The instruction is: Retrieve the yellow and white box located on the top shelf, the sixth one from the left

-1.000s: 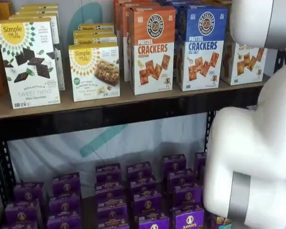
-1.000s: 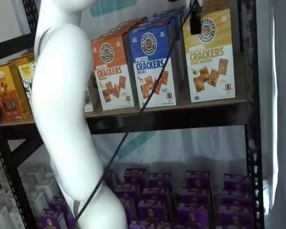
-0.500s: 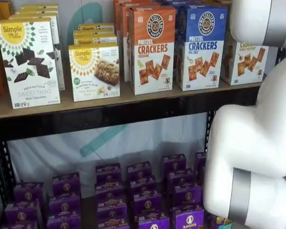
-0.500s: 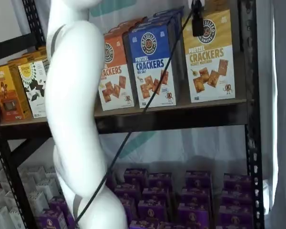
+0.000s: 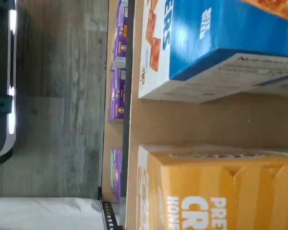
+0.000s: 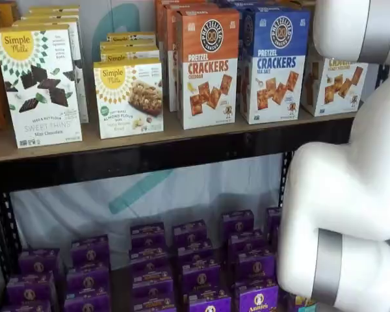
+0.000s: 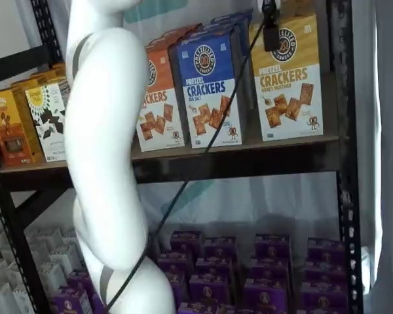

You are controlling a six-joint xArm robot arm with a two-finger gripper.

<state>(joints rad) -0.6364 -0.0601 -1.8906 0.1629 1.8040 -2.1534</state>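
Note:
The yellow and white Pretzel Crackers box stands upright at the right end of the top shelf, next to a blue Pretzel Crackers box. In a shelf view the white arm partly covers it. The wrist view shows its yellow top close up, with a gap of bare shelf between it and the blue box. My gripper shows only as a black finger hanging from the view's top edge, in front of the yellow box's upper left corner, with a cable beside it. No gap or grip can be made out.
An orange Pretzel Crackers box and Simple Mills boxes stand further left on the top shelf. Purple boxes fill the shelf below. My white arm crosses in front of the shelves. A black upright borders the right.
My arm has swung a little to the right in front of the shelves, uncovering boxes at the left. The black finger stays by the yellow box's top. The boxes have not moved.

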